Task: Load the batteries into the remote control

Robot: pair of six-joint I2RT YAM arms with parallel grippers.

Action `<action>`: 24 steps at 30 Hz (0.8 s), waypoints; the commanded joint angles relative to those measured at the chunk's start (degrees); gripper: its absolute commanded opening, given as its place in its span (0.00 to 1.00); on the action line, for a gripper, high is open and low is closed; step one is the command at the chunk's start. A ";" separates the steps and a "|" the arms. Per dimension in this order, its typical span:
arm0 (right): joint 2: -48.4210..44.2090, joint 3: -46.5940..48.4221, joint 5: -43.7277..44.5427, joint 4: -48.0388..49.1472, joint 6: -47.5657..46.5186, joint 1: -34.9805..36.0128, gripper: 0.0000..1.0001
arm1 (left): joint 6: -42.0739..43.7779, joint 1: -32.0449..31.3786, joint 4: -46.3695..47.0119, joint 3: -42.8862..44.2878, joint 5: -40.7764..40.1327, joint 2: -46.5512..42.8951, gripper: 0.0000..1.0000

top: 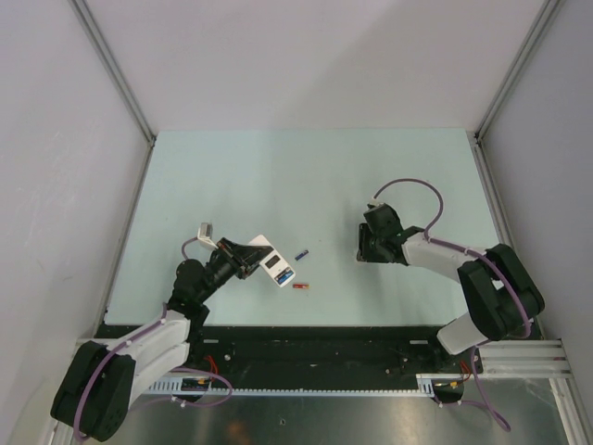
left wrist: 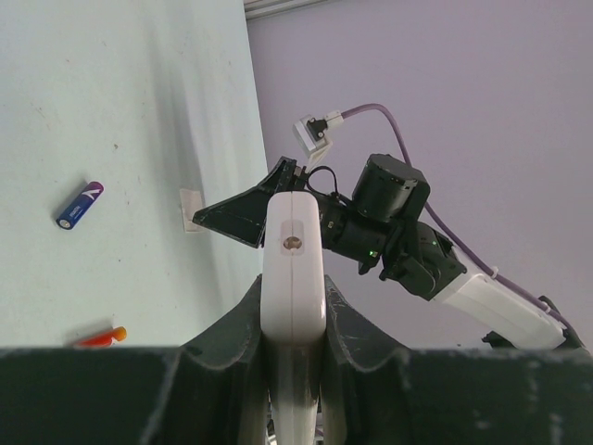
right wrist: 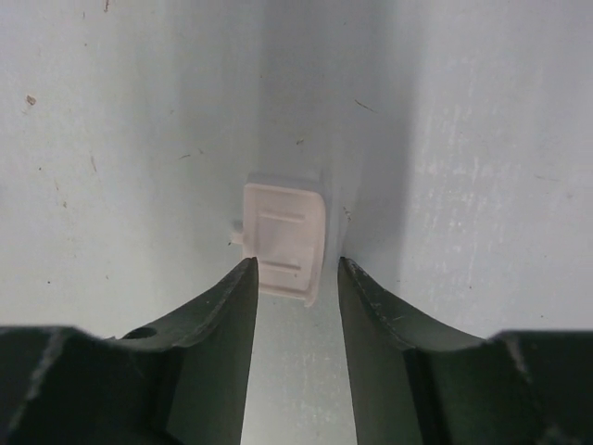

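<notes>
My left gripper (top: pixel 248 257) is shut on the white remote control (top: pixel 273 262), held above the table; something bright blue shows in its upturned face. In the left wrist view the remote control (left wrist: pixel 293 250) stands edge-on between the fingers (left wrist: pixel 352 324). A dark blue-purple battery (top: pixel 302 253) and a red battery (top: pixel 299 286) lie on the table just right of it, also seen from the left wrist as the purple battery (left wrist: pixel 79 205) and the red battery (left wrist: pixel 100 336). My right gripper (right wrist: pixel 296 261) is open, low over a small white cover piece (right wrist: pixel 284 236) lying flat, its tips either side of the piece's near end.
The pale green table (top: pixel 306 176) is walled by grey panels left, right and behind. A black strip (top: pixel 306 336) runs along the near edge by the arm bases. The right arm (left wrist: pixel 389 222) shows ahead in the left wrist view.
</notes>
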 commanded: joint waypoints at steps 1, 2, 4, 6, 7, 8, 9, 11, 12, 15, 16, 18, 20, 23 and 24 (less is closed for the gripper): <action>-3.01 -1.34 2.12 -0.96 -0.24 0.03 0.51 | 1.09 0.36 1.70 -5.45 0.33 -0.62 0.00; -4.68 -1.43 2.82 -0.87 -0.24 0.56 0.54 | 1.09 0.45 1.61 -5.45 0.24 -0.62 0.00; -6.18 -1.43 2.82 -0.87 -0.33 1.00 0.58 | 1.01 0.36 1.61 -5.54 0.15 -0.71 0.00; -7.24 -1.43 2.12 -0.61 -0.33 1.18 0.59 | 1.01 0.36 1.61 -5.63 0.07 -0.89 0.00; -7.42 -1.43 1.86 -0.61 -0.42 1.27 0.60 | 0.92 0.36 1.70 -5.80 0.15 -0.97 0.01; -7.33 -1.34 0.90 -0.44 -0.33 1.35 0.60 | 0.92 0.36 1.70 -5.72 0.15 -1.06 0.00; -7.07 -1.34 0.37 -0.17 -0.59 1.36 0.60 | 0.92 0.36 1.70 -5.80 0.07 -1.15 0.00; -6.37 -1.43 -1.64 0.27 -0.77 1.53 0.60 | 0.92 0.36 1.70 -5.89 0.07 -1.24 0.00; -5.67 -1.43 -2.36 1.05 -1.03 1.44 0.60 | 0.92 0.36 1.70 -5.98 0.15 -1.33 0.00; -4.61 -1.34 -3.50 2.02 -1.12 1.44 0.60 | 0.83 0.36 1.70 -6.07 0.24 -1.33 0.00; -4.34 -1.34 -3.51 2.29 -1.21 1.53 0.60 | 0.83 0.36 1.70 -6.24 0.15 -1.41 0.00; -4.17 -1.34 -4.91 2.73 -1.21 1.53 0.60 | 0.83 0.36 1.61 -6.33 -0.02 -1.50 0.00; -4.08 -1.34 -5.17 2.99 -1.38 1.36 0.60 | 0.83 0.36 1.70 -6.24 0.07 -1.42 0.00; -3.90 -1.26 -5.44 3.52 -1.56 1.18 0.60 | 0.83 0.36 1.70 -6.24 -0.02 -1.33 0.00; -3.82 -1.17 -5.44 3.61 -1.56 1.18 0.60 | 0.92 0.36 1.61 -6.24 0.06 -1.24 0.00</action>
